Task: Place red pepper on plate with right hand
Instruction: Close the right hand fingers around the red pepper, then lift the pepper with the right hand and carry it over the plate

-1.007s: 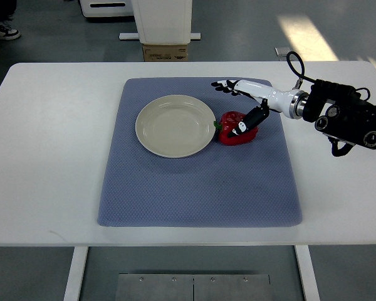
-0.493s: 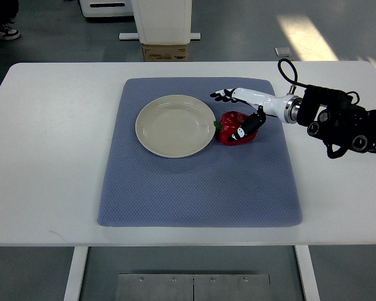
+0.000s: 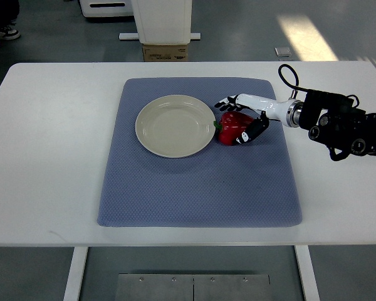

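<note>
A red pepper [image 3: 232, 128] with a green stem lies on the blue mat [image 3: 194, 182], just right of the cream plate [image 3: 174, 125], stem towards the plate's rim. The plate holds nothing. My right hand [image 3: 234, 120] reaches in from the right and straddles the pepper. Its dark fingertips [image 3: 223, 105] sit just behind the pepper's top and the thumb [image 3: 249, 133] lies against its lower right side. The fingers are still spread and the pepper rests on the mat. The left arm is out of view.
The mat lies on a white table [image 3: 50, 157]. The right forearm and its black housing [image 3: 344, 125] hang over the table's right side. A cardboard box [image 3: 166, 52] and a white stand are on the floor behind the table.
The right hand has lowered and drawn towards me over the pepper, its fingers coming from behind the pepper down to its top. The pepper has not moved.
</note>
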Robot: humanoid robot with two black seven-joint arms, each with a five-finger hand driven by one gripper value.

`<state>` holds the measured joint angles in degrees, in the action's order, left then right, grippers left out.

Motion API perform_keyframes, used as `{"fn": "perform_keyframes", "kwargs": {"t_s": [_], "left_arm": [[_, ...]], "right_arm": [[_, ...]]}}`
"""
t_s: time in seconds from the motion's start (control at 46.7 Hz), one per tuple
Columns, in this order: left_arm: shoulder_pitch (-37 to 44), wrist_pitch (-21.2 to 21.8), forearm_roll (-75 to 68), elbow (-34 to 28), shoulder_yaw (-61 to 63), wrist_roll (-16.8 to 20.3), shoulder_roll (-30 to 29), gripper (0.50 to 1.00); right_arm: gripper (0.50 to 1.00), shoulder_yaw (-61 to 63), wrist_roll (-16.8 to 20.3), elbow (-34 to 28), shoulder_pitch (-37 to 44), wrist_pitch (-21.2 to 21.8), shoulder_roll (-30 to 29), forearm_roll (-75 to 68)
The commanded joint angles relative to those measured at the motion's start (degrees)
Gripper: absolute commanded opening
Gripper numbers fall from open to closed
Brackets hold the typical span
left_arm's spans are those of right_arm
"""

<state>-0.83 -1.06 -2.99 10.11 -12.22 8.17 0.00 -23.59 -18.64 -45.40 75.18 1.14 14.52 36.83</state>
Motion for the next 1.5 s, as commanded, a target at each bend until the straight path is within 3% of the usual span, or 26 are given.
{"fn": "perform_keyframes", "kwargs": {"t_s": [0.0,0.236,0.75,0.857,0.964,1.007,1.028,1.478], "left_arm": [[0.0,0.0,0.0,0.0,0.0,0.0,0.0,1.000],[0.0,0.0,0.0,0.0,0.0,0.0,0.0,1.000],[0.0,0.0,0.0,0.0,0.0,0.0,0.0,1.000],[0.0,0.0,0.0,0.0,0.0,0.0,0.0,1.000],[0.0,0.0,0.0,0.0,0.0,0.0,0.0,1.000],[0.0,0.0,0.0,0.0,0.0,0.0,0.0,1.000],[0.0,0.0,0.0,0.0,0.0,0.0,0.0,1.000],[0.0,0.0,0.0,0.0,0.0,0.0,0.0,1.000]], "right_arm": [[0.874,-0.1,0.0,0.0,-0.2,0.0,-0.1,0.0],[0.864,-0.1,0.3,0.5,-0.5,0.0,-0.4,0.0],[0.782,-0.8,0.8,1.0,-0.6,0.1,-0.5,0.0],[0.715,-0.8,0.9,1.4,-0.6,0.1,-0.5,0.0],[0.584,-0.8,1.6,1.5,-0.6,0.1,-0.6,0.0],[0.506,-0.7,1.8,1.5,-0.6,0.1,-0.5,0.0],[0.500,-0.7,1.8,1.5,-0.6,0.1,-0.5,0.0],[0.500,2.8,3.3,5.1,0.8,0.0,-0.5,-0.3]]}}
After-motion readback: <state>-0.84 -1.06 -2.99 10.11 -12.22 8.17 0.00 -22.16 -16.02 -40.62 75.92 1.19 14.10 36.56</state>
